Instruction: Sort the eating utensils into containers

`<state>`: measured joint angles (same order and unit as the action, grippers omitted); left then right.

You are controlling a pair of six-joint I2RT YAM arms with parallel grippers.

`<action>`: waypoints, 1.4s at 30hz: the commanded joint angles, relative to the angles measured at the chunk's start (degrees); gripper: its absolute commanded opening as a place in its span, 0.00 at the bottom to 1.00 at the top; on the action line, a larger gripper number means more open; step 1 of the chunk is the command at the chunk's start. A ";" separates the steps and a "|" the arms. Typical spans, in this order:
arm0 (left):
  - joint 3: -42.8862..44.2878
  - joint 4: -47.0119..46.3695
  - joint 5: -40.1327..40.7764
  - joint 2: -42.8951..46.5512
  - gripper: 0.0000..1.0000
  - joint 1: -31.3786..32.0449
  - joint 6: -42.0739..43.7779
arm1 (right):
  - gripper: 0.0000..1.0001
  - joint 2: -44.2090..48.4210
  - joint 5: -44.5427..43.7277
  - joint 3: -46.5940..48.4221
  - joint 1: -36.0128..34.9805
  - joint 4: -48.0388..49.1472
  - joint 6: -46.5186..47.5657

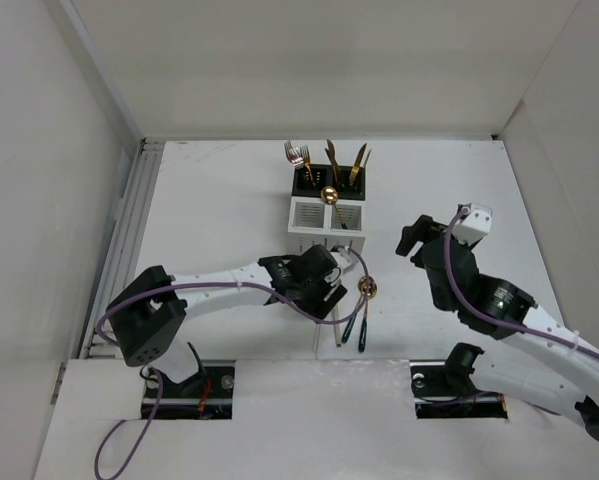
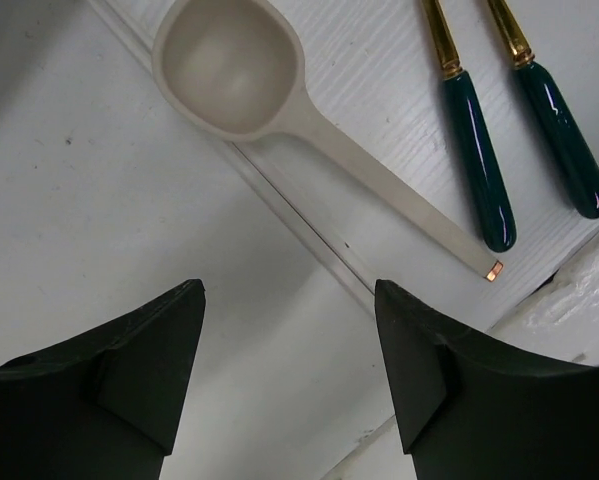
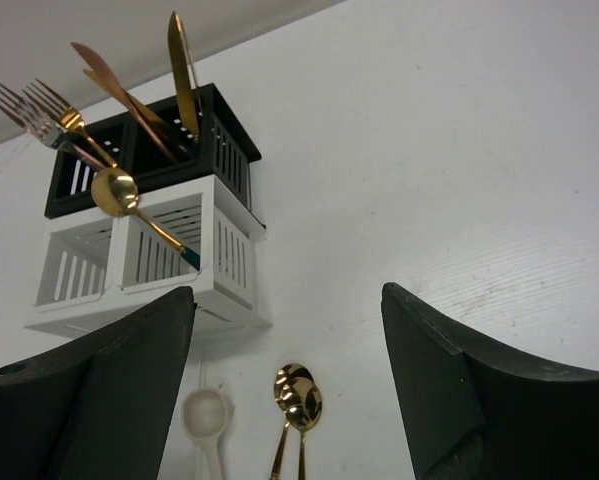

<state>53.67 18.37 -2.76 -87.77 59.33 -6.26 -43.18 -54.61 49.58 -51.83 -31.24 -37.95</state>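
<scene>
One table [image 1: 229, 200], two caddies ahead of the right jaws: black caddy [image 3: 234, 150] holds two forks [image 3: 39, 110] and four knives [image 3: 184, 70], white caddy [image 3: 229, 255] one gold spoon [image 3: 114, 190]. Seven sorted by my count. Three left lying flat: cream spoon [image 2: 309, 130] just ahead of the left jaws, two green-handled spoons [image 2: 479, 170] beside it. Right jaws spread wide, left partly open, both empty. Judged over half done; cream spoon likely next.

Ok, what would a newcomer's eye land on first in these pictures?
Gold and copper cutlery bristling from the black boxy caddy at the far middle of the white table, backed against a white slotted caddy holding one gold spoon. Nearer, the left gripper hangs open by a cream spoon lying beside two gold spoons with dark green handles.
</scene>
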 commanded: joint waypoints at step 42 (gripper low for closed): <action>-2.44 3.59 7.50 -5.31 0.22 -2.37 -18.26 | 0.81 1.43 -6.12 -2.30 -0.37 -7.86 -0.45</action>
<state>50.46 14.48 3.01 -92.01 58.06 -22.61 -42.35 -58.98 47.77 -51.83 -38.57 -37.87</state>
